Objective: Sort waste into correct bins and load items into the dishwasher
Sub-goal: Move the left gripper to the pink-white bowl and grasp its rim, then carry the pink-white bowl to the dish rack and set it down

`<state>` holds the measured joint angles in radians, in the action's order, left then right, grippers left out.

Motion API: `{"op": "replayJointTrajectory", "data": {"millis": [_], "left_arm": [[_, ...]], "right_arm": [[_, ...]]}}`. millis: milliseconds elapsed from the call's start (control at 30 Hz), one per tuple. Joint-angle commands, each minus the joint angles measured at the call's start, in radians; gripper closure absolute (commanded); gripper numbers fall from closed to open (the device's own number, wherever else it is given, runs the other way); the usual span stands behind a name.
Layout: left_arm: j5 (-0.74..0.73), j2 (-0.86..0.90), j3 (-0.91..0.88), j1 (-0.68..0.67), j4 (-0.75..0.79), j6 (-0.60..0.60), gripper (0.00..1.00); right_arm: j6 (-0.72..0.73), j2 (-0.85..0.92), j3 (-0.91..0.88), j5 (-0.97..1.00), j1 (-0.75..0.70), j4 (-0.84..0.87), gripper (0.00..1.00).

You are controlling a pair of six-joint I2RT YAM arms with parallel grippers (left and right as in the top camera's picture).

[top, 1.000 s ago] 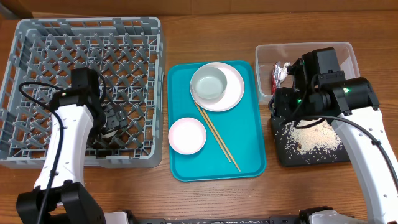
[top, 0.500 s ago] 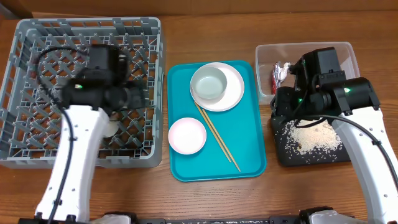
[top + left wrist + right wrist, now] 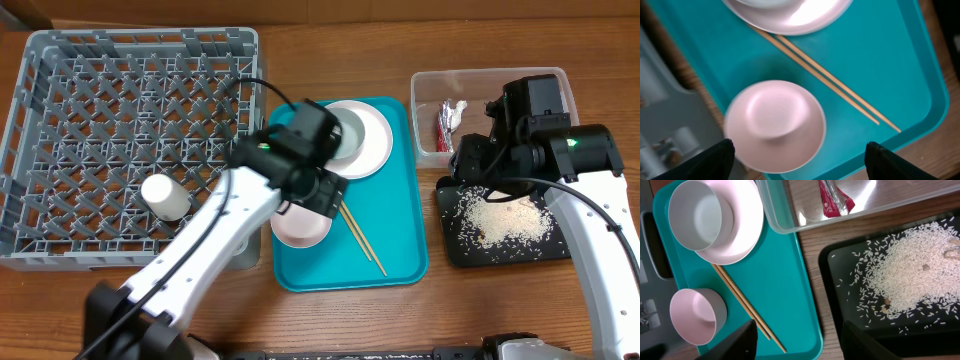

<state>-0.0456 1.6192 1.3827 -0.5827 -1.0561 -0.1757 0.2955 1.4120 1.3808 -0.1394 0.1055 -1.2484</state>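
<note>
Over the teal tray (image 3: 400, 250), the left arm stretches diagonally from the near edge of the desk (image 3: 330, 40), its end effector (image 3: 318, 190) hanging above the whitish-pink bowl (image 3: 300, 225). The left wrist view shows what the overhead hides: fingers (image 3: 722, 155) spread wide, nothing between them, the bowl upright below. Chopsticks (image 3: 355, 225) lie side by side on the tray, long axis running from the plate (image 3: 378, 140) toward the near right corner. The right end effector (image 3: 800, 342) hovers with fingers apart by the far left corner of the black tray (image 3: 455, 250), which holds the rice (image 3: 500, 220). Its wrist view shows the foil wrapper (image 3: 835, 200) inside the clear tub (image 3: 785, 225). A white cup (image 3: 165, 197) lies tilted in the grey rack (image 3: 60, 100).
</note>
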Motion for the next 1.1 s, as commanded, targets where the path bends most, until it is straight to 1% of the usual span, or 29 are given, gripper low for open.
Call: {"op": "replayJointTrajectory", "data": {"millis": [0,200,267,333,400,467,533,600,800,933,1067], "left_arm": [[-0.006,0.086,0.005,-0.063,-0.002,0.015,0.16],[-0.006,0.234,0.005,-0.111,-0.012,0.015,0.18],[-0.006,0.278,0.005,-0.112,-0.014,0.014,0.23],[-0.006,0.314,0.005,-0.112,-0.018,0.014,0.32],[-0.006,0.340,0.005,-0.112,-0.020,0.014,0.50],[-0.006,0.351,0.005,-0.112,-0.021,0.014,0.71],[-0.006,0.350,0.006,-0.112,-0.020,0.015,0.88],[-0.003,0.343,0.011,-0.112,-0.021,0.014,0.96],[0.012,0.295,0.068,-0.111,-0.080,0.011,0.96],[0.052,0.216,0.145,-0.109,-0.141,0.016,0.96],[0.073,0.120,0.216,-0.083,-0.163,0.036,0.96]], "right_arm": [[0.012,-0.010,0.008,0.012,-0.003,0.005,0.44],[0.012,-0.010,0.008,0.012,-0.003,0.004,0.44],[0.012,-0.010,0.008,0.012,-0.003,0.004,0.44],[0.012,-0.010,0.008,0.012,-0.003,0.004,0.44],[0.012,-0.010,0.008,0.012,-0.003,0.004,0.44],[0.012,-0.010,0.008,0.012,-0.003,0.004,0.44],[0.012,-0.010,0.008,0.012,-0.003,0.004,0.44],[0.012,-0.010,0.008,0.012,-0.003,0.004,0.44],[0.011,-0.010,0.008,0.014,-0.003,0.000,0.44],[0.011,-0.010,0.008,0.032,-0.003,-0.010,0.44],[0.011,-0.010,0.008,0.034,-0.003,-0.018,0.44]]}}
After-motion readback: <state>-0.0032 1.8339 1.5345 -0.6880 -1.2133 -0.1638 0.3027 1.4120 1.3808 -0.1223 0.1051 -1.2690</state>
